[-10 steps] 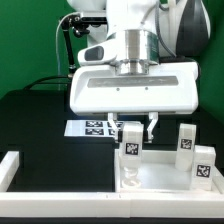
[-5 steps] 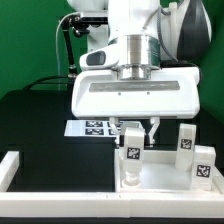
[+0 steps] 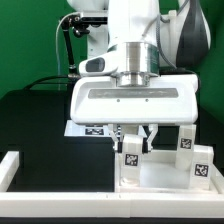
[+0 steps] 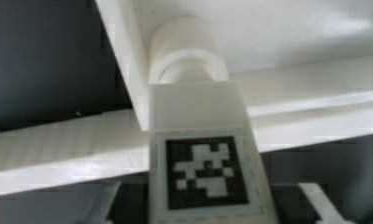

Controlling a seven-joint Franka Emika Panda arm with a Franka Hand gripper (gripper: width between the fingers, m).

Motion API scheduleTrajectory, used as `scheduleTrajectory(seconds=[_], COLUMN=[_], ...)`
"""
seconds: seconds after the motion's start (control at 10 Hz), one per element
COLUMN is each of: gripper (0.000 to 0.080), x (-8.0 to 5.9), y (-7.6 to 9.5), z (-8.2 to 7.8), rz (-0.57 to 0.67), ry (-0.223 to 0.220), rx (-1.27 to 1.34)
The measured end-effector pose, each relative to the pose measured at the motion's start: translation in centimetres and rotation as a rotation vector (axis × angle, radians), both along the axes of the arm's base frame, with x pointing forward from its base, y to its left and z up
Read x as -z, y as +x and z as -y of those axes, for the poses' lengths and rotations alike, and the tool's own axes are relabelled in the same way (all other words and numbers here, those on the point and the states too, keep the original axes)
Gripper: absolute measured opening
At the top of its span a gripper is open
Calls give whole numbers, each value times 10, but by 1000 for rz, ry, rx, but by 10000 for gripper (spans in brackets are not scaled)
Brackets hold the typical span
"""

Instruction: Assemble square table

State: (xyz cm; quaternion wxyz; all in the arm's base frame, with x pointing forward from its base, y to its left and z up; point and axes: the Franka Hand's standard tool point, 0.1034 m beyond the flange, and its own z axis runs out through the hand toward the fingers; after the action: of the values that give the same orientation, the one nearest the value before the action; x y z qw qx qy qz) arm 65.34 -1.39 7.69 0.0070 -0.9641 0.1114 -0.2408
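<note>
Exterior view: we see the tool (image 3: 134,136) closed on a short white plastic leg (image 3: 131,152), held upright over the square table panel (image 3: 160,176) on the black bench (image 3: 45,130). Two more tagged legs (image 3: 186,143) stand at the exterior view's right. Wrist view shows the gripped leg's (image 4: 197,120) rounded end and matte tagged face.
</note>
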Motion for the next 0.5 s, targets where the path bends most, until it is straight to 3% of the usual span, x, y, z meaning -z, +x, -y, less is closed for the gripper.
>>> scheduleTrajectory(seconds=[0.4,0.5], gripper=[291,366], x=[1,1], y=[4,4], z=[-3,-2], rz=[58,58], ry=[-25,-26], rx=[4,5])
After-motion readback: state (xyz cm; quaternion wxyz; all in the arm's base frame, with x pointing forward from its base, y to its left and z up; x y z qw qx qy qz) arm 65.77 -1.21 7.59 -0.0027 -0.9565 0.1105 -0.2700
